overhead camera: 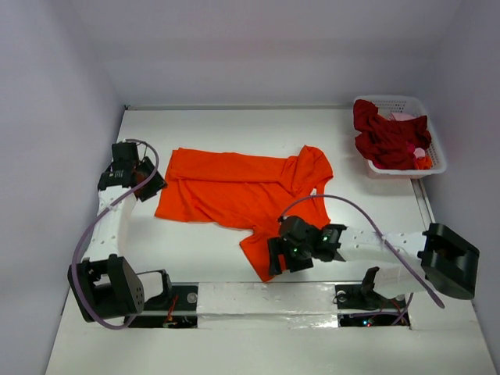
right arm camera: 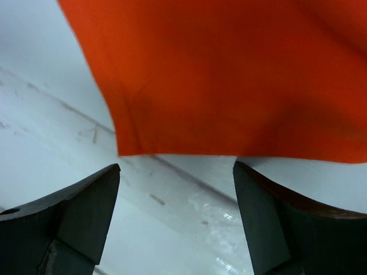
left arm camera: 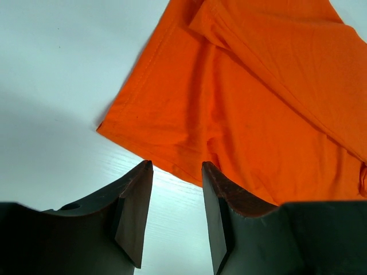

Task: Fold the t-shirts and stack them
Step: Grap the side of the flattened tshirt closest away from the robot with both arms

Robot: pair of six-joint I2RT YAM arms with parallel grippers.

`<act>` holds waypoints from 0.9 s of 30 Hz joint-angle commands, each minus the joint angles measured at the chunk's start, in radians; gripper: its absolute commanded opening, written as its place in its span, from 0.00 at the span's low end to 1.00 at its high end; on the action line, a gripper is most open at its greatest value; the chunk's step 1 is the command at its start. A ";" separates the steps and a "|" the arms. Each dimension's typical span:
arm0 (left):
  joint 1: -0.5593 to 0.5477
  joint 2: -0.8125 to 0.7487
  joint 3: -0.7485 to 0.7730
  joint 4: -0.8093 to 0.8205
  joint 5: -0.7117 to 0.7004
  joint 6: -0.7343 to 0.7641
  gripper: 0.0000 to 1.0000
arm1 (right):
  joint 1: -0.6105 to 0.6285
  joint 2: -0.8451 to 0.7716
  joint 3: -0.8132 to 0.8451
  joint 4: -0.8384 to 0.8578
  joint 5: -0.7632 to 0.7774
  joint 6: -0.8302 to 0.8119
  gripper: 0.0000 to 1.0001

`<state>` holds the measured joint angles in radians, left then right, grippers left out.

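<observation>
The bright orange soft cloth t-shirt [overhead camera: 234, 191] lies spread out and a bit wrinkled in the middle of the flat white table [overhead camera: 234, 129]. It is only partly folded yet. The left gripper [left arm camera: 176, 166] hangs just by the shirt's left edge. Its two dark fingers are partly apart with nothing between them. The right gripper [right arm camera: 176, 166] hangs at the shirt's near corner, with its fingers wide apart, and it holds nothing too. I think each one is lined up to pinch an edge so the shirt can be folded over. Far off at the back right, dark red t-shirts [overhead camera: 387, 137] sit bunched in a white plastic basket with holes [overhead camera: 391, 100].
</observation>
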<state>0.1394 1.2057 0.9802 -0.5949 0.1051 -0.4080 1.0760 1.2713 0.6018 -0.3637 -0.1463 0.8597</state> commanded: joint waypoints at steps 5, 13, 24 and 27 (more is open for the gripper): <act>-0.001 0.000 0.061 -0.006 -0.022 0.017 0.36 | 0.192 0.187 0.156 -0.098 0.195 0.033 0.85; -0.011 -0.029 0.067 -0.022 -0.024 0.021 0.36 | 0.292 0.221 0.262 -0.175 0.336 0.107 0.79; -0.011 -0.052 0.061 -0.011 -0.059 0.006 0.34 | 0.360 0.379 0.345 -0.366 0.518 0.179 0.76; -0.011 -0.052 0.069 -0.016 -0.061 0.011 0.34 | 0.384 0.387 0.389 -0.396 0.539 0.188 0.76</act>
<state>0.1322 1.1866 1.0096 -0.6041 0.0597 -0.4007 1.4334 1.6279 0.9482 -0.6910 0.3122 1.0142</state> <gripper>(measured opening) 0.344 0.759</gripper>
